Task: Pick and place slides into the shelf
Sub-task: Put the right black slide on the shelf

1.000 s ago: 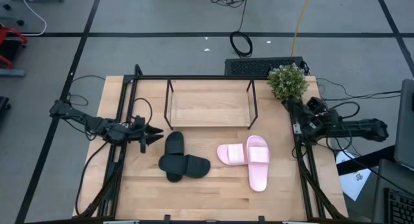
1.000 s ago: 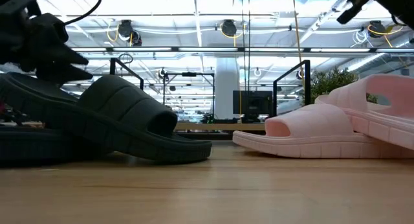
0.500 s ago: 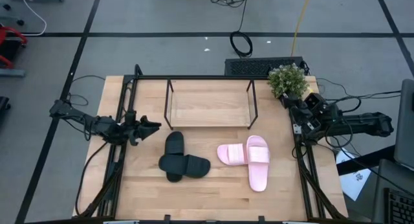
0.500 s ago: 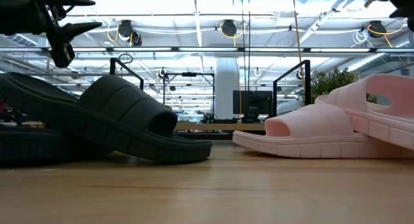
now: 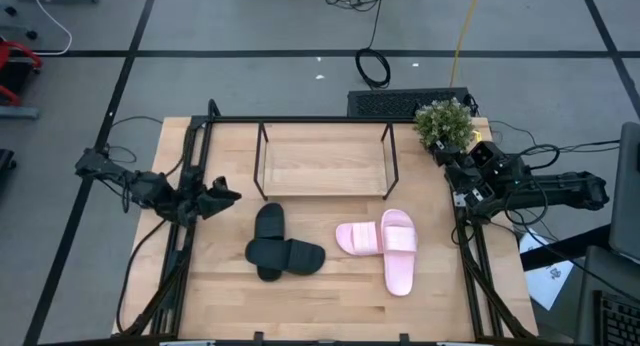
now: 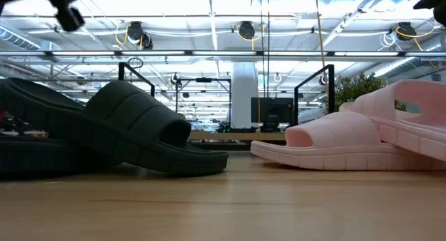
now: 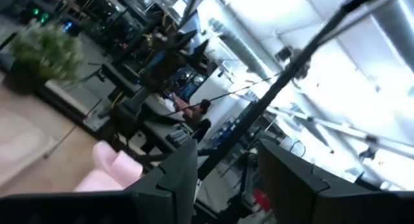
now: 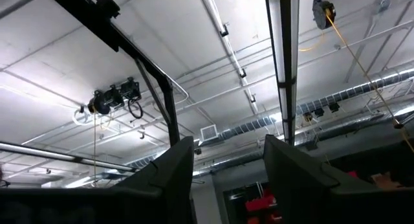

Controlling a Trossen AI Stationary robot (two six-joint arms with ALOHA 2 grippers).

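Black rods and a light wooden board made up the shelf (image 5: 325, 161), and it stood at the back of the table (image 5: 330, 306) with no shoe on it. You had your left gripper (image 5: 228, 196) at the table's left edge, by the black frame rail (image 5: 190, 186). Its two fingers (image 7: 178, 179) were spread apart, and they held nothing. Your wrist camera looked between them at the room and the bright roof.

Just past that gripper's tips, toward the middle of the table, lay the black slides (image 5: 278, 246). One black shoe pointed at the shelf. The other lay across its heel end and touched it. From the low camera, the black slide in front (image 6: 125, 133) leaned up on the one behind it.

Farther from your left gripper, on the far side of the black pair, lay the pink slides (image 5: 385, 244). They touched too, and they made a corner shape. These shoes were nearer to your right gripper (image 5: 458, 168) than to your left one.

You had your right gripper at the table's right edge, just beside the small green plant (image 5: 445, 124). Its fingers (image 8: 174, 172) were spread apart as well, with nothing between them. Its camera saw mostly the roof and the lights. All four slides were still on the table in front of the shelf.
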